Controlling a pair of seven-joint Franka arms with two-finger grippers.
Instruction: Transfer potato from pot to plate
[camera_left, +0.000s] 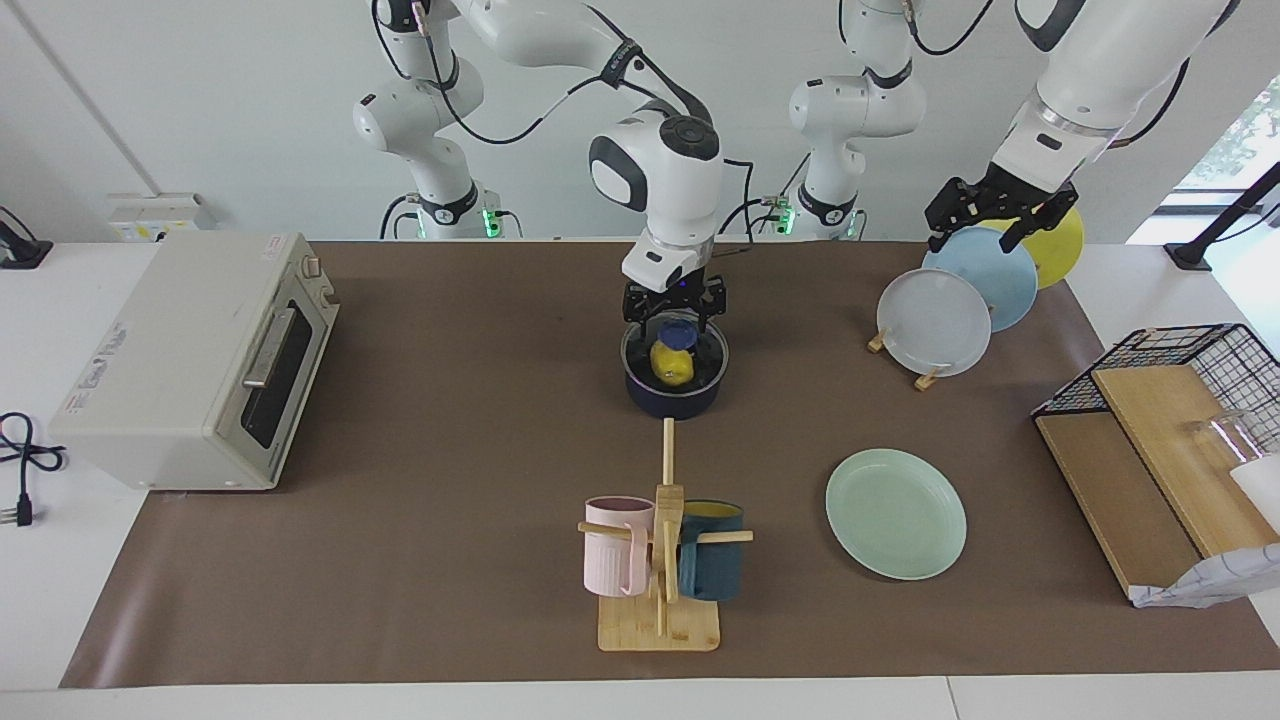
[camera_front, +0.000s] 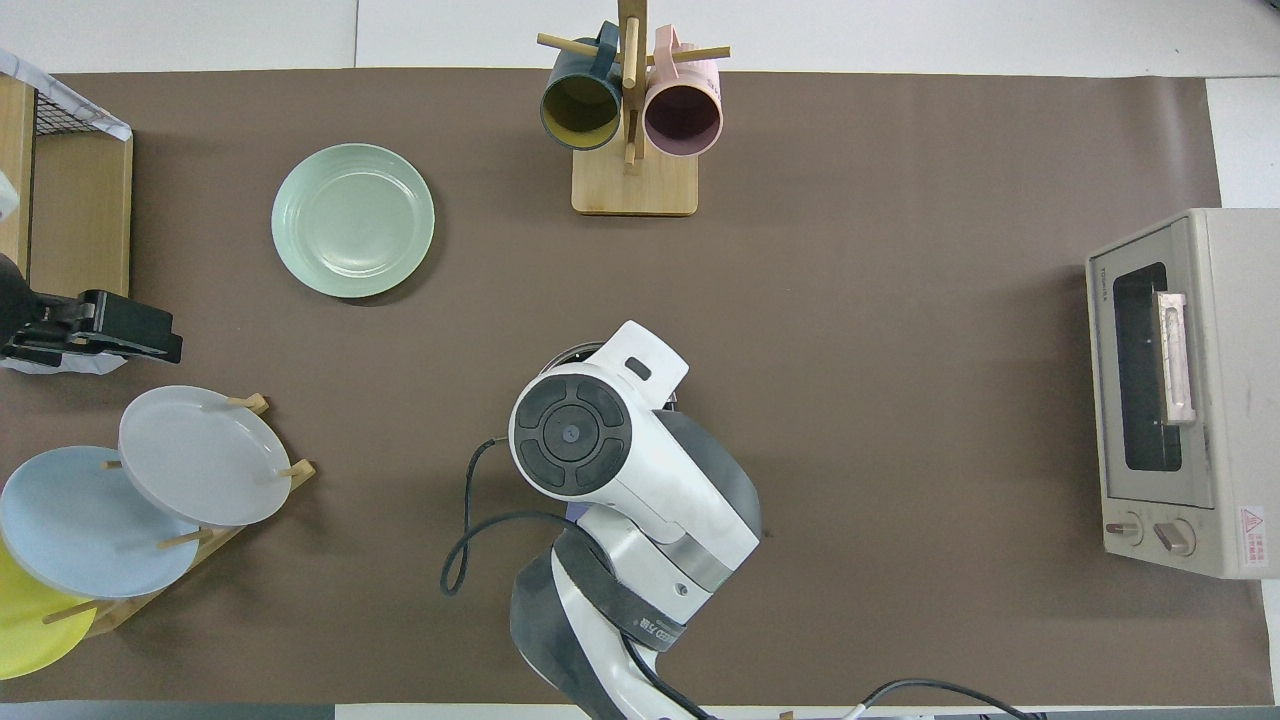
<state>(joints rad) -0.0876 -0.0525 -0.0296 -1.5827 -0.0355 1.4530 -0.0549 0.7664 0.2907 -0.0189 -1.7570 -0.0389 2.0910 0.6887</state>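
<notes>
Black right pincer (camera_left: 675, 312) over pot (camera_left: 675, 395)

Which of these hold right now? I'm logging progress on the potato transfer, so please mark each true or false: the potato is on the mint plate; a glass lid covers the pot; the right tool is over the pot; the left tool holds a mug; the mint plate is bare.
1. The potato is on the mint plate: false, it sits in the pot.
2. A glass lid covers the pot: true.
3. The right tool is over the pot: true.
4. The left tool holds a mug: false, it hangs open over the upright plates.
5. The mint plate is bare: true.
</notes>
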